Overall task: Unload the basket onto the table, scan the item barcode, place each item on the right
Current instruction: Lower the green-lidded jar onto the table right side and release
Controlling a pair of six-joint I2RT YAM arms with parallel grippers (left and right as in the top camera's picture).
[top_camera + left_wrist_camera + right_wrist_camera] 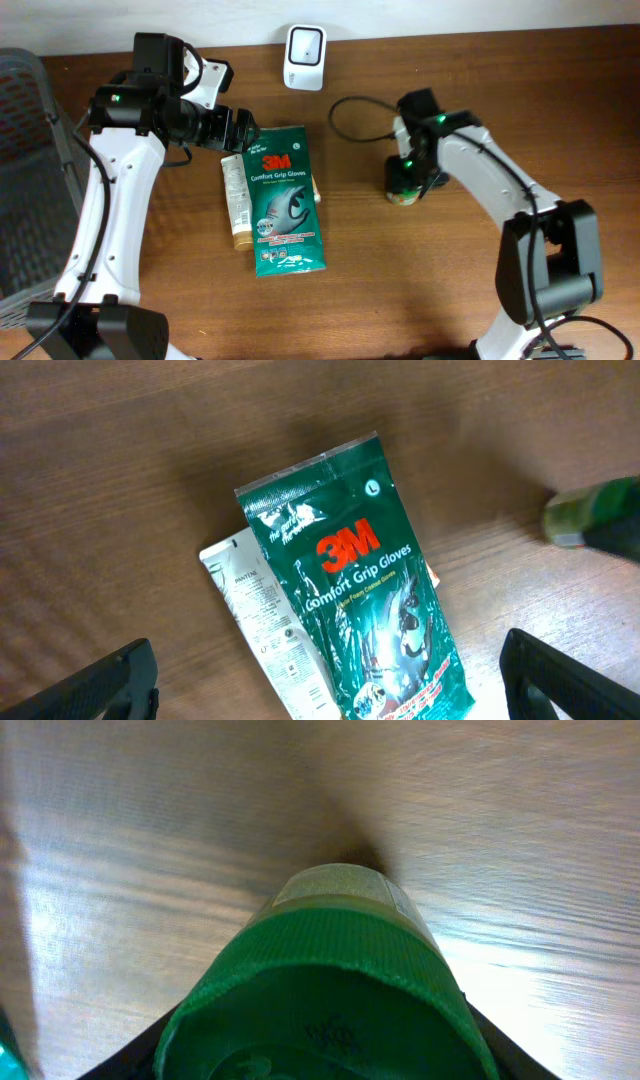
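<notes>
The right pincer (413, 170) straddles a green-capped bottle (330, 970) standing on the bench (450, 290) directly beneath it; its jaws grip the cap. The left pincer (243, 130) gapes wide, with the 3M gloves pack (350, 580) below it, overlapping a Pantene tube (255, 610).

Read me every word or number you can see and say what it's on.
"3M": green glove pack.
"Comfort Grip Gloves": same pack.
"L": circled, pack's top corner.
"PANTENE": white tube, faint.
Fine print on both: too small.
Green cap marking: blurred.
</notes>
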